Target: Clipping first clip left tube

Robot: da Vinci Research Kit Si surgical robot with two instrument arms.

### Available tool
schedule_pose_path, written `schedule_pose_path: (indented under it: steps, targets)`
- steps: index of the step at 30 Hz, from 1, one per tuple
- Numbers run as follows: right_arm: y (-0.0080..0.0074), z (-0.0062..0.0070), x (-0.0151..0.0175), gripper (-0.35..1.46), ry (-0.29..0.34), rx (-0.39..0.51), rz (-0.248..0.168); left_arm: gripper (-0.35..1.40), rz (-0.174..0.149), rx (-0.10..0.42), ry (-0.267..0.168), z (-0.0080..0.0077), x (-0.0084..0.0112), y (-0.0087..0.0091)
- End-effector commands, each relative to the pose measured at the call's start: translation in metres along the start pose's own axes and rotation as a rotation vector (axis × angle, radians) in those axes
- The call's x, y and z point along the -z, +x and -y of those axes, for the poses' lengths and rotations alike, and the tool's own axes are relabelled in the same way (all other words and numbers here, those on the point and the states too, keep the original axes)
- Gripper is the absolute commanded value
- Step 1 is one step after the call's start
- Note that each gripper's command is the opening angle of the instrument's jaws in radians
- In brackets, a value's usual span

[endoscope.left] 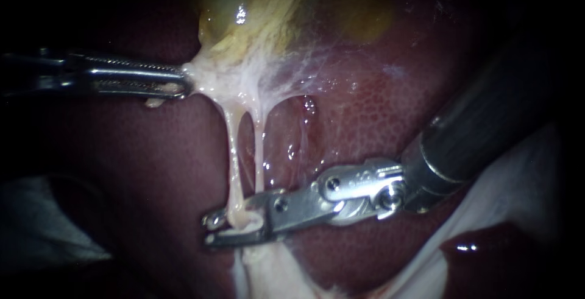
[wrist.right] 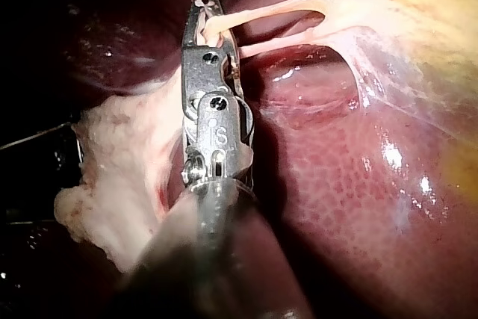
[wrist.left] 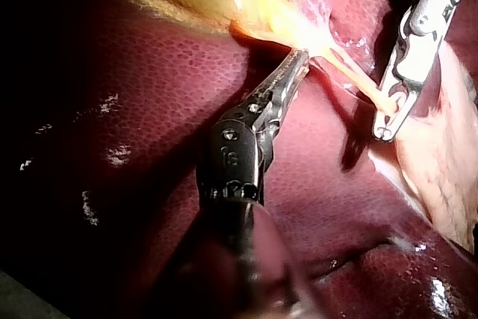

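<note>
Pale left tube (endoscope.left: 233, 153) clamped by right instrument (endoscope.left: 214, 229), open gap alongside.

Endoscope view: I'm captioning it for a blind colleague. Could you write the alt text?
The right instrument has its jaws shut on the left tube near its lower end, and the right tube runs free beside it. The left instrument grips pale tissue below the yellowish gallbladder, stretching both tubes over the dark red liver.
</note>
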Motion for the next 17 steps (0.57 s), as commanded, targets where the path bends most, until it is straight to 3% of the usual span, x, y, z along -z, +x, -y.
schedule_pose_path:
  steps: [1,4,17]
  targets:
    - [0.0001,0.0001,0.0001,-0.35,-0.001,-0.039,0.001,-0.35,0.000,0.000,0.000,0.0000,0.0000,0.0000]
    - [0.0003,0.0001,0.0002,-0.35,-0.001,-0.087,-0.002,-0.35,0.000,0.000,0.000,0.0000,0.0000,0.0000]
    - [-0.0005,-0.0002,0.0000,-0.35,0.010,-0.114,0.000,-0.35,0.000,0.000,0.000,0.0000,-0.0001,0.0000]
